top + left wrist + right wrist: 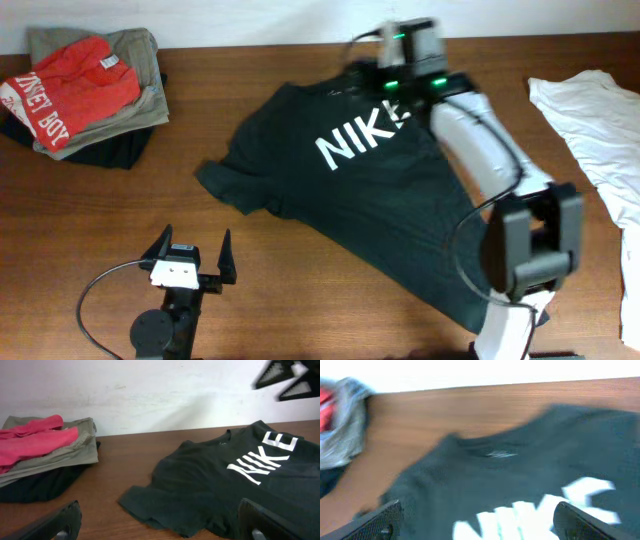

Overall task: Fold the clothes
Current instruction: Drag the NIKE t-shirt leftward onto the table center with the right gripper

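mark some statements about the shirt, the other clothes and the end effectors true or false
1. The T-shirt is already folded. False: it lies spread out.
2. A red garment tops the pile. True.
3. The left end effector grips a sleeve. False: it is open over bare table, apart from the T-shirt.
4. The right end effector is open above the T-shirt. True.
5. The white garment lies apart from the T-shirt. True.
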{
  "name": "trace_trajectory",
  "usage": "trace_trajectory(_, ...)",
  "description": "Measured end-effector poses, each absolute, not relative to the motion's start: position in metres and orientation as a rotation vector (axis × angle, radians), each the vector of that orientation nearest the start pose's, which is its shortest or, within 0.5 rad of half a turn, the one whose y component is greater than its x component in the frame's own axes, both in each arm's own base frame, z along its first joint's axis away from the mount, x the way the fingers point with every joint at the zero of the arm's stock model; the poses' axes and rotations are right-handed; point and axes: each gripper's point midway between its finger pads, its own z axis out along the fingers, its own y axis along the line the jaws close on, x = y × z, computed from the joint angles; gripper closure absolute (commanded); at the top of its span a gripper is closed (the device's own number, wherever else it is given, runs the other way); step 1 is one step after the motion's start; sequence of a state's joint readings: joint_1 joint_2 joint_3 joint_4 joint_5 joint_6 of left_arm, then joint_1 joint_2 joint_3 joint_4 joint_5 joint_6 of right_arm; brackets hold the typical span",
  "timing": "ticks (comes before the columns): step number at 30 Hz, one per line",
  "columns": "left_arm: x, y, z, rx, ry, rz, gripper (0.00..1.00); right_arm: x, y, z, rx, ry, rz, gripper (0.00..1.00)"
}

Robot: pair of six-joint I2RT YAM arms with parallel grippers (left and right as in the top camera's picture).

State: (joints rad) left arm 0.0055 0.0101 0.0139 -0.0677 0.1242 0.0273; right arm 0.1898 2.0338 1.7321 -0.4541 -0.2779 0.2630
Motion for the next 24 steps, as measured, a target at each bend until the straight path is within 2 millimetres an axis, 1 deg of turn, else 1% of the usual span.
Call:
trace_trajectory(1,0.245,-0.02,0.161,0.113,1.631,-0.076,0.01,0.55,0.12,0.167,0.016,2.365,0.518,0.01)
trace_trajectory(2,0.245,-0.02,0.162,0.113,1.63,-0.076,0.01,0.553,0.094,0.165,0.075,2.37,0.497,0.01)
trace_trajectory(3,0.245,-0.02,0.162,0.113,1.63,-0.076,0.01,0.555,0.06,0.162,0.151,2.377,0.466,0.01)
trace_trajectory(4,0.245,-0.02,0.162,0.113,1.63,-0.076,0.01,0.554,0.032,0.159,0.218,2.388,0.44,0.01)
trace_trajectory(5,0.245,-0.02,0.161,0.113,1.631,-0.076,0.01,0.55,0.008,0.155,0.275,2.402,0.42,0.01)
trace_trajectory(6,0.245,-0.02,0.162,0.113,1.63,-0.076,0.01,0.547,-0.008,0.152,0.319,2.414,0.408,0.01)
trace_trajectory(9,0.245,-0.02,0.162,0.113,1.63,-0.076,0.01,0.538,-0.043,0.146,0.412,2.429,0.382,0.02)
trace_trajectory(11,0.245,-0.02,0.162,0.113,1.63,-0.076,0.01,0.537,-0.049,0.143,0.426,2.429,0.378,0.01)
trace_trajectory(14,0.245,-0.02,0.162,0.113,1.63,-0.076,0.01,0.533,-0.047,0.135,0.43,2.45,0.381,0.01)
trace_trajectory(18,0.245,-0.02,0.162,0.113,1.63,-0.076,0.01,0.542,-0.048,0.141,0.413,2.405,0.379,0.01)
trace_trajectory(21,0.245,-0.02,0.162,0.113,1.63,-0.076,0.01,0.539,-0.046,0.139,0.439,2.419,0.392,0.01)
trace_trajectory(24,0.245,-0.017,0.161,0.099,1.632,-0.06,0.01,0.542,-0.042,0.136,0.427,2.403,0.396,0.01)
